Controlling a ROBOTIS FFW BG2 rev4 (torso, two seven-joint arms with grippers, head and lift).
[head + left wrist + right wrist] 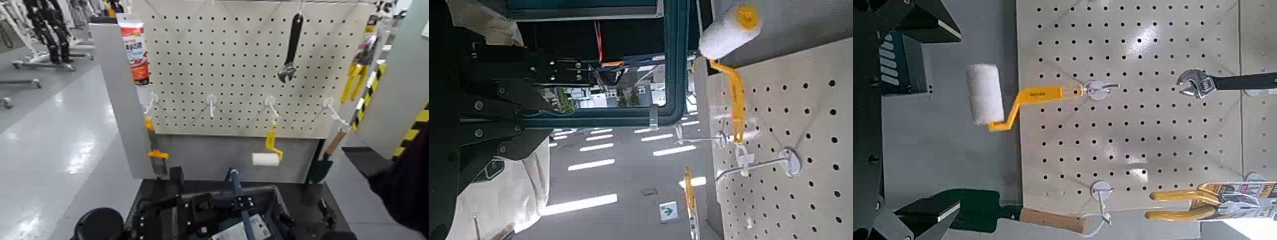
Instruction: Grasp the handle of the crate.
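I've got my left gripper [242, 203] at the bottom centre of the head view, and it's closed narrow on the handle [236, 182], that thin dark blue-grey plastic bail bar. The handle rises over the crate [281, 199], a dark blue-grey plastic basket at the lower centre, sitting on the black worktop [306, 196]. There's a white printed sheet [258, 227] inside the crate, just beside the bar.

My right gripper [951, 122] is over at the lower right of the head view, its jaws wide apart, nothing between them.

Ahead of me, the beige perforated pegboard [210, 64] fills the upper middle. Up at its top right hangs a black-handled adjustable wrench [292, 48]; lower down, right of centre, here's the yellow-handled paint roller [267, 157] with its white sleeve. Further right hangs a wooden-handled green trowel [322, 167]. On the left, a red-and-white packet [134, 52] is at the upper edge, with an orange-and-grey tool [158, 159] hanging below it.
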